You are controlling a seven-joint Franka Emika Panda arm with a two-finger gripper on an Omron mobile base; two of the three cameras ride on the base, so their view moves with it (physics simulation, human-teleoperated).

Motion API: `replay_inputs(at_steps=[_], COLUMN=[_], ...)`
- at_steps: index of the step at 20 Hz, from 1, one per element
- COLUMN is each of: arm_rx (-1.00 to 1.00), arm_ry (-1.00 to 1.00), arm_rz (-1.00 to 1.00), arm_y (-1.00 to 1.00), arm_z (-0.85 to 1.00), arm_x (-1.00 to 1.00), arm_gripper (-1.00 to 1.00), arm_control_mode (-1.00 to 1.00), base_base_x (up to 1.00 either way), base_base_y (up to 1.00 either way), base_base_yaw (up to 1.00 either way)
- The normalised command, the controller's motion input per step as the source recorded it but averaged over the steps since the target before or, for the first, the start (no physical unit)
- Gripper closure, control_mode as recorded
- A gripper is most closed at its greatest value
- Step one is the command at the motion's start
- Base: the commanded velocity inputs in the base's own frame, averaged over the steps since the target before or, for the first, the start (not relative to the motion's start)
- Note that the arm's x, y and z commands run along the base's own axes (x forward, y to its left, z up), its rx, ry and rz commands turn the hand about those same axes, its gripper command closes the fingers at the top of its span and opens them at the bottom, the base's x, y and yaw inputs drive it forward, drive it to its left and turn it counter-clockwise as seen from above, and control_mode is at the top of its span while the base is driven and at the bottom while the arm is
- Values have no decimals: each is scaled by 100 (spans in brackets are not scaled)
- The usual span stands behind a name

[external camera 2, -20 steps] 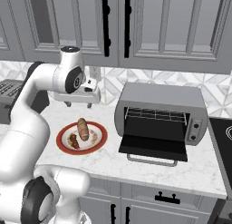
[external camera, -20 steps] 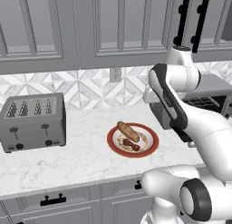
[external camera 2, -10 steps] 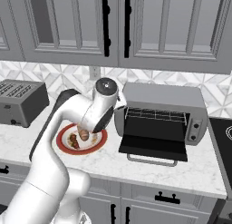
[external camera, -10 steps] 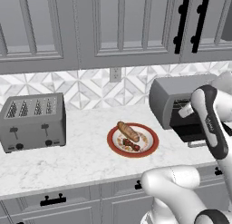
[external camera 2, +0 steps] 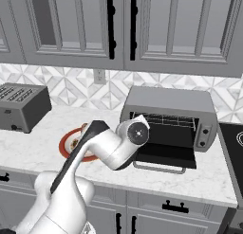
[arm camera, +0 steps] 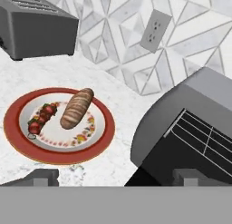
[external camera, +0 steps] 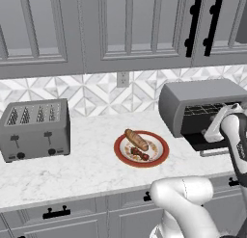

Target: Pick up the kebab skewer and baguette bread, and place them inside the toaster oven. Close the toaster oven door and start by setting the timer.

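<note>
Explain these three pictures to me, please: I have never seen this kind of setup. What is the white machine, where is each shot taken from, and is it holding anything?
The white machine is a robot arm on a driving base, in a computer-rendered kitchen. Two pictures come from cameras on that base, behind the arm to its left and right, looking over the same counter from two sides. The third comes from a camera on the hand itself, looking along the gripper, whose two dark finger tips rise at the bottom edge.

On the counter lies a red-rimmed plate carrying a small baguette and a kebab skewer. To one side stands a four-slot toaster; to the other a toaster oven with its door folded down and the wire rack visible inside.

The gripper is open and holds nothing; both foods are on the plate.
</note>
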Motion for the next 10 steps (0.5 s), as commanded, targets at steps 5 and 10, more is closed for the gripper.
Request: replay_inputs(at_steps=[5,10], arm_rx=[0,6], arm_ry=[-2,-22], arm_rz=[0,0], arm_y=[-52,-34], arm_z=[0,-15], arm_x=[49,23], arm_gripper=[-100,-100], arm_control_mode=[-100,-100], base_base_x=[0,0], base_base_y=[0,0], base_base_yaw=[0,0])
